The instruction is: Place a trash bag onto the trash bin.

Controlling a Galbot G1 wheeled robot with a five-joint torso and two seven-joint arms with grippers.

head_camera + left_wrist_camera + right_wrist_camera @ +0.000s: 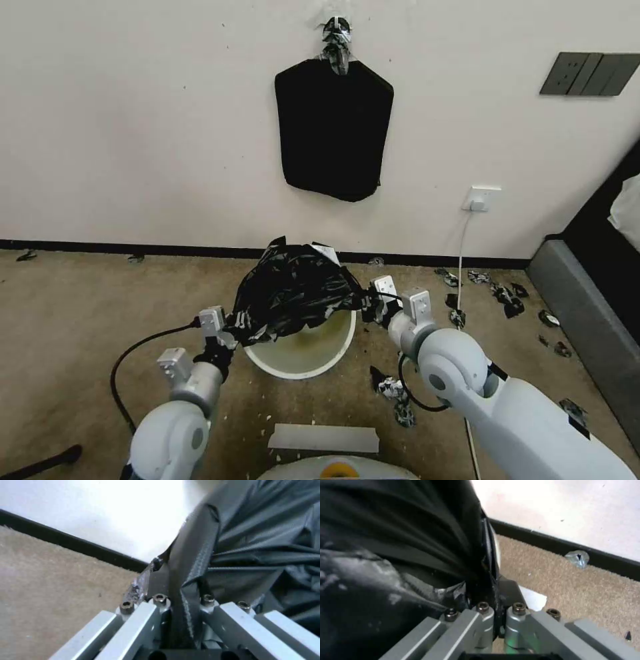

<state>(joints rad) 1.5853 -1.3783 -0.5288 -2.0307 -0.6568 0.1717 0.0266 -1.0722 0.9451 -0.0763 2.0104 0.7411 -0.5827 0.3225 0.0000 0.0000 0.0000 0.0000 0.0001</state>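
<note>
Left gripper (230,331) is clamped on the left edge of the trash bag (293,292); left wrist view confirms it, a fold of black film (186,597) pinched between the two closed fingers. Right gripper (369,301) is clamped on the bag's right edge; right wrist view shows film (486,580) running down into the narrow gap between its fingers. Two grippers, both closed on one bag, one per side.

Bag is stretched between them, crinkled, bunched up in the middle, hanging over the far half of the trash bin (330,357). It covers the bin's far rim; the near rim and part of the inner wall are uncovered. Can't tell if the bag is inside the bin or only draped on top. One bin, standing upright on the carpet (73,313), close to the wall (133,133).

Further out: one flat black bundle of bags (333,130) hangs from a hook on the wall, above the bin. One white wall socket (481,198) to the right with a cable going down. One dark switch panel (590,73) at upper right. Black plastic scraps (507,297) lie scattered on the carpet right of the bin, roughly a dozen pieces, plus one clump (393,390) under the right arm. One white strip (325,438) on the floor just in front of the bin.
</note>
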